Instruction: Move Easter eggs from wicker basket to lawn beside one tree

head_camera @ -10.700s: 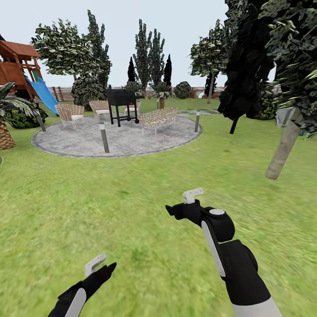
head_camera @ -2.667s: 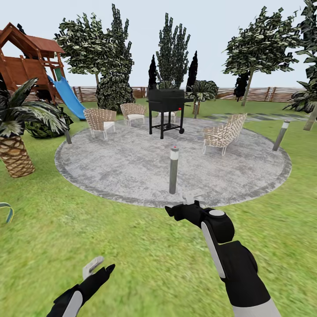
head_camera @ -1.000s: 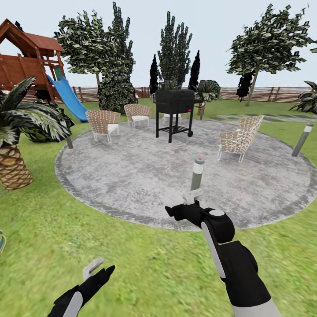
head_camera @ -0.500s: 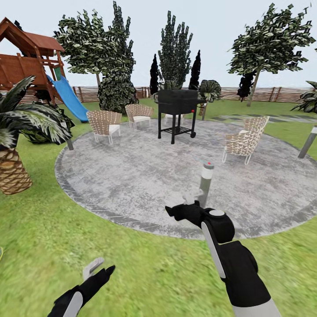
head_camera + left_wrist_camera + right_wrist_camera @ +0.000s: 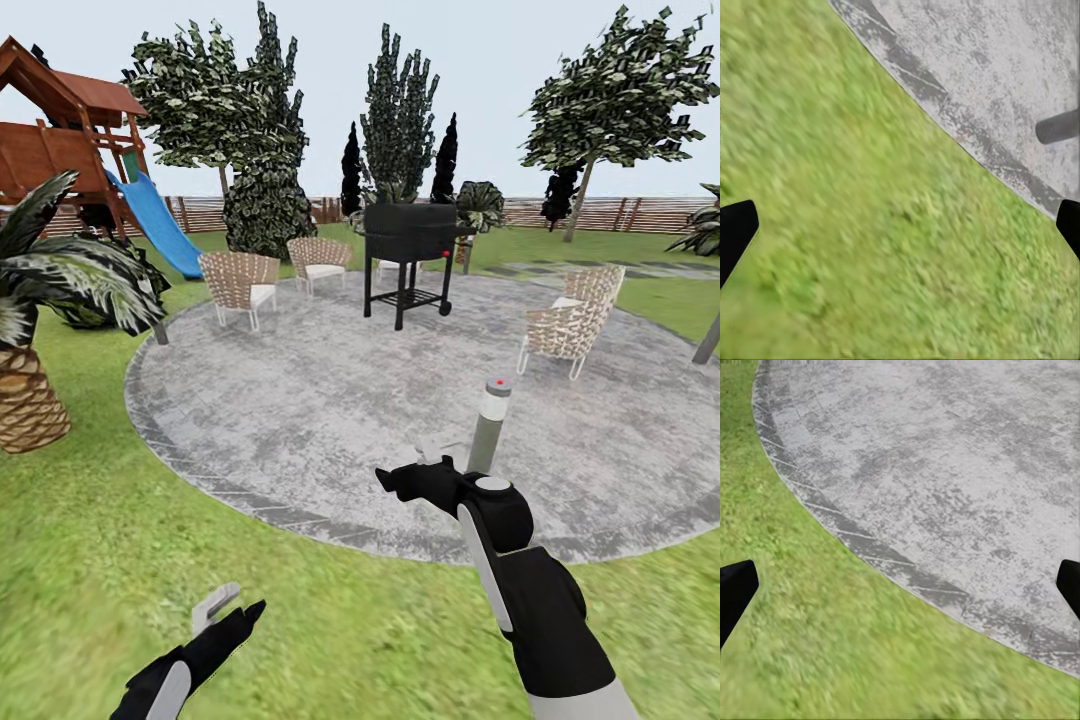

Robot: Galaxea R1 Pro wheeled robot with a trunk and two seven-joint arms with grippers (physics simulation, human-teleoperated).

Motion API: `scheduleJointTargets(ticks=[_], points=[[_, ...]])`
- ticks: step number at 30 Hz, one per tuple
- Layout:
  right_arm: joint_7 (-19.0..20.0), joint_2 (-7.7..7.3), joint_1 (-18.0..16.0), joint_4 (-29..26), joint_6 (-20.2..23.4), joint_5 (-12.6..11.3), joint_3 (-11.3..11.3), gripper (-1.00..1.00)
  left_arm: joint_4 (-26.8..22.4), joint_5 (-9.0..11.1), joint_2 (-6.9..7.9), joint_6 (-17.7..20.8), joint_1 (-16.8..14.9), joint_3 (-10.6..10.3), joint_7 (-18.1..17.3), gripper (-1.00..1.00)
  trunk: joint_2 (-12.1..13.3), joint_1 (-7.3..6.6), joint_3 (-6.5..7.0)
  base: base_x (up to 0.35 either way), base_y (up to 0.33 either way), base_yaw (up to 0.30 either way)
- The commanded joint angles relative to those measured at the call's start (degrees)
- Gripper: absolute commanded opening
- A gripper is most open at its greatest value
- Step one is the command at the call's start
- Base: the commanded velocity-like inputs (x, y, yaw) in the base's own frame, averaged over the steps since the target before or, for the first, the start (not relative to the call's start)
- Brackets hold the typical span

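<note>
Robot standing on mottled green lawn [image 5: 90,520], facing grey gravel circle [image 5: 330,400] at 12 o'clock; wicker basket and eggs lying somewhere outside these views; left fingers [image 5: 222,607] and right fingers [image 5: 420,462] both spread apart, carrying nothing; eggs probably light, smooth, slippery: gripping across middle looking safest; pale-trunked leafy tree [image 5: 610,95] at 1 o'clock.

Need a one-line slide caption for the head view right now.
Both empty grippers, left and right, hover over the lawn at the gravel circle, facing grill and chairs.

Gravel circle [image 5: 330,400], grill [image 5: 408,258], wicker chairs [image 5: 240,285]
</note>
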Motion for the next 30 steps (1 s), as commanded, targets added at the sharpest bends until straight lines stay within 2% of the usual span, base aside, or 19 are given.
scheduleJointTargets(ticks=[1, 13, 21, 30], points=[[0.26, 0.02, -0.05, -0.06, 0.27, 0.30, -0.01, 1.00, -0.06, 0.45, -0.01, 0.43, -0.03, 0.16, -0.21, 1.00, -0.03, 0.03, -0.06, 0.257, 0.184, 0.000], [0.38, -0.32, 0.05, -0.05, 0.21, 0.32, 0.19, 1.00, -0.17, 0.48, 0.07, 0.43, -0.03, 0.12, -0.35, 1.00, -0.03, 0.03, -0.06, 0.258, 0.183, 0.000], [0.35, 0.16, 0.01, -0.11, 0.69, 0.30, 0.01, 1.00, -0.18, 0.45, 0.07, 0.45, -0.03, 0.18, -0.15, 1.00, -0.03, 0.03, -0.06, 0.259, 0.182, -0.003], [0.35, 0.27, -0.04, -0.11, 0.79, 0.30, -0.17, 1.00, -0.10, 0.45, 0.07, 0.45, -0.03, 0.19, 0.05, 1.00, -0.03, 0.03, -0.06, 0.259, 0.182, -0.119]])
